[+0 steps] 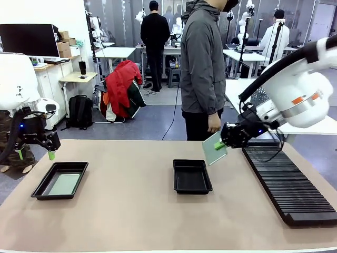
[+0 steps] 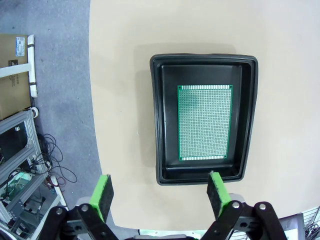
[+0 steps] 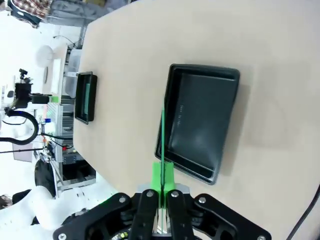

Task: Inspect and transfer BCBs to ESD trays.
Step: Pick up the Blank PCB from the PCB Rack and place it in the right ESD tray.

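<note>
- While the right claw point(image 1: 224, 142) clamped a BCB point(image 1: 214, 149) on edge beside the empty middle ESD tray point(image 1: 192, 178), transfer was under way.
- Next, likely: laying it flat inside.
- Left claw point(image 2: 160, 190) gaped above the filled left tray point(image 1: 52, 196).

Both arms are glossy white with rounded joint housings. The right arm point(image 1: 303, 89) has orange marks on its wrist joint and a thick black cable point(image 1: 274, 67) running along it. The left arm point(image 1: 16, 79) shows a small blue light near its wrist. The left end effector point(image 2: 160, 192) and the right end effector point(image 3: 162, 175) are black, with silver screws in the linkages and bright green finger pads. The person point(image 1: 202, 58) wears a grey hooded jacket and dark trousers.
</note>
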Controlling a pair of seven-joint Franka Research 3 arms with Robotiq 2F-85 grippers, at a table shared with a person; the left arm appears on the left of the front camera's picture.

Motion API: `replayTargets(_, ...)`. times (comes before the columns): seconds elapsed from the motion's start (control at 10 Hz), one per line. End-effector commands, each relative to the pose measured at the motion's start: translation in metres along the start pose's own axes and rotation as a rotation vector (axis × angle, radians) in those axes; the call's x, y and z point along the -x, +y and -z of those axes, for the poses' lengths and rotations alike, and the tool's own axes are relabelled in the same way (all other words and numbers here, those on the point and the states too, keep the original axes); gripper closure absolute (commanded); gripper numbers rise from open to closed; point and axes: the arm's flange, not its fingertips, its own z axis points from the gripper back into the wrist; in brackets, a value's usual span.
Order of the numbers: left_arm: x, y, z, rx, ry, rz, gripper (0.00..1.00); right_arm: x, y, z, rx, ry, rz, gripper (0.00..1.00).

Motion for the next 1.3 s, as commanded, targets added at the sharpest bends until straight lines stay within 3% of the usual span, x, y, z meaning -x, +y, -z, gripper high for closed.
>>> replayTargets(0.0,0.0,0.001,0.0,-0.001,0.001,-0.003,0.0,0.001,-0.008,0.033,-0.051,-0.029,0.022,0.98)
replayTargets(0.5,0.0,0.001,0.0,-0.001,0.001,-0.003,0.0,0.01,-0.028,0.097,-0.133,-0.015,0.101,0.98)
replayTargets(1.2,0.0,0.001,0.0,-0.001,0.001,-0.003,0.0,0.008,-0.034,0.136,-0.055,-0.025,0.126,0.98)
